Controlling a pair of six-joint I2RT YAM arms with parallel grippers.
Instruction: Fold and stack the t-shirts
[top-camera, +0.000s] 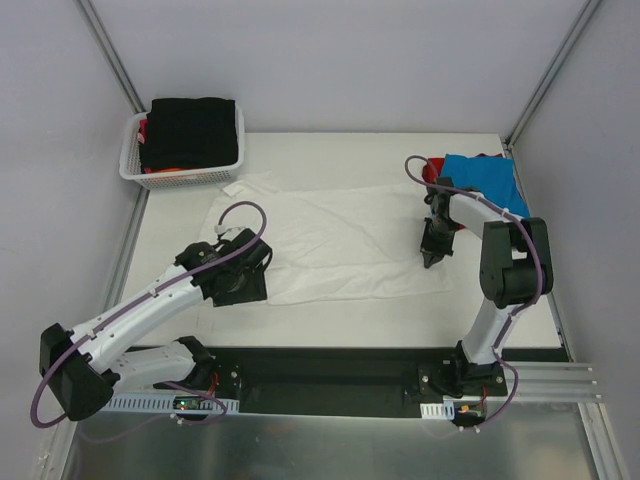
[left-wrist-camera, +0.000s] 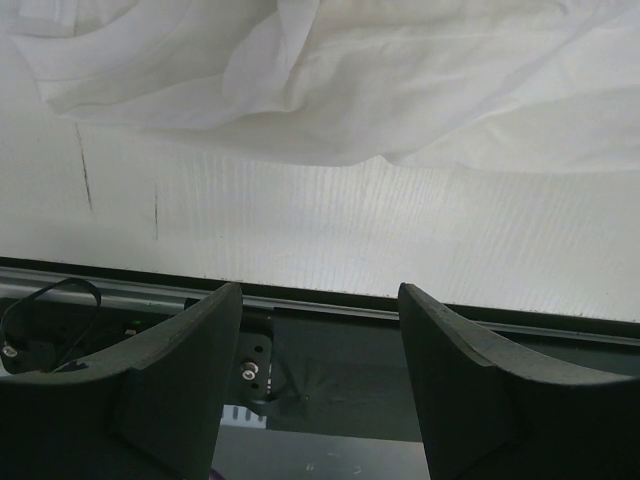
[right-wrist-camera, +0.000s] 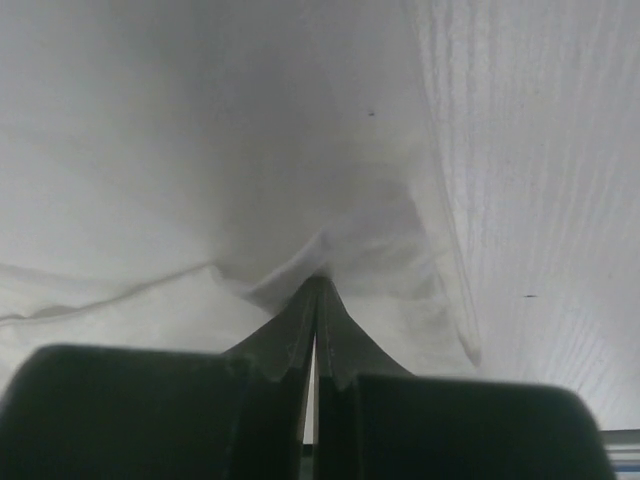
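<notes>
The large plain white cotton t-shirt lies spread and rumpled across the middle of the white table, its long side running from 9 to 3 o'clock in the overhead view. It looks light, thin and limp, and is likely to sag, crease and drag on the tabletop rather than keep a shape; it is best taken at hems and corners, at two points at once, and lifted clear before being laid over.

The right gripper is pressed together on a pucker of that cloth at the shirt's 4 o'clock edge; the fabric tents up to its tips. The left gripper stands spread with nothing between its fingers, at the shirt's 7 o'clock corner; the hem lies ahead of it, apart from the fingers; that corner seems its natural hold.

Around the shirt, a bright blue t-shirt lies on a red one at the table's 2 o'clock corner, near the right arm; a wide swing there could disturb the pile. A white plastic lattice basket at 10 o'clock holds a black shirt; the white shirt's far-left corner reaches near it and might catch in a sweeping fold.
</notes>
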